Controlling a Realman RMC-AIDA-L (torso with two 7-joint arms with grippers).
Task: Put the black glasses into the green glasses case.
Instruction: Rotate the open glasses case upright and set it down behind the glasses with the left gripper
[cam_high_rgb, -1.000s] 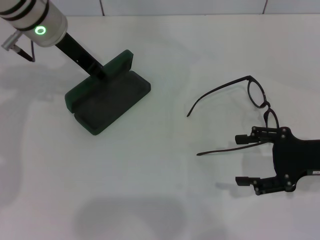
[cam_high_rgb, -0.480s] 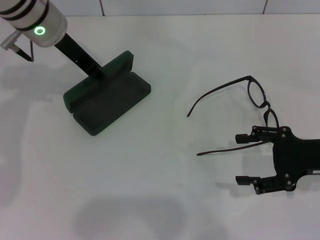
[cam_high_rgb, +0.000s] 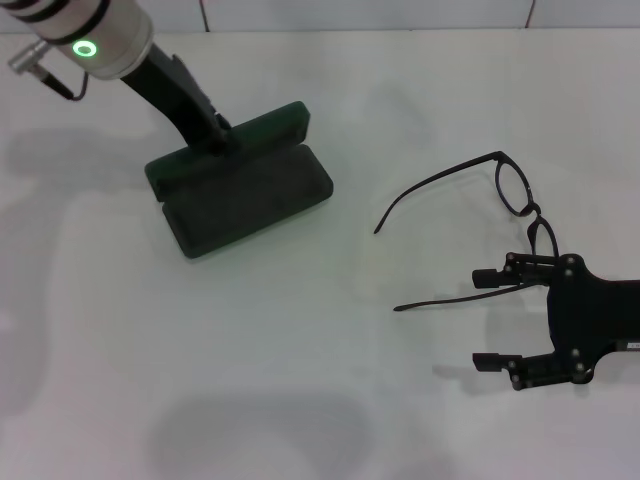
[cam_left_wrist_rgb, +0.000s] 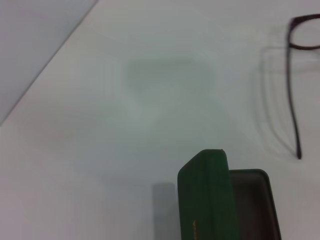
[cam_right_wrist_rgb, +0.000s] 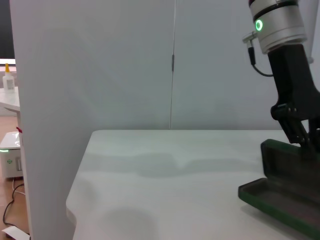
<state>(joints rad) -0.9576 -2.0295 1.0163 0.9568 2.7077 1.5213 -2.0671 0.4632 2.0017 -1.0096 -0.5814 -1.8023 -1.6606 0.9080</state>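
- Two claws in the head view: the right claw (cam_high_rgb: 487, 320) is sitting fingers apart right beside the black glasses (cam_high_rgb: 470, 215), near temple running between its fingers. Long axis is running toward the green glasses case (cam_high_rgb: 240, 185), open, well off to the left just above the bench (cam_high_rgb: 300, 380).
- Left wrist view is showing a temple of the glasses, the case tray and the upright lid, so I'm guessing the left claw (cam_high_rgb: 215, 135) is clamping it; can't tell.
- Right wrist view is showing just the case and the left arm.

The green glasses case (cam_high_rgb: 240, 190) is open, well apart from the unfolded black glasses (cam_high_rgb: 490, 215).
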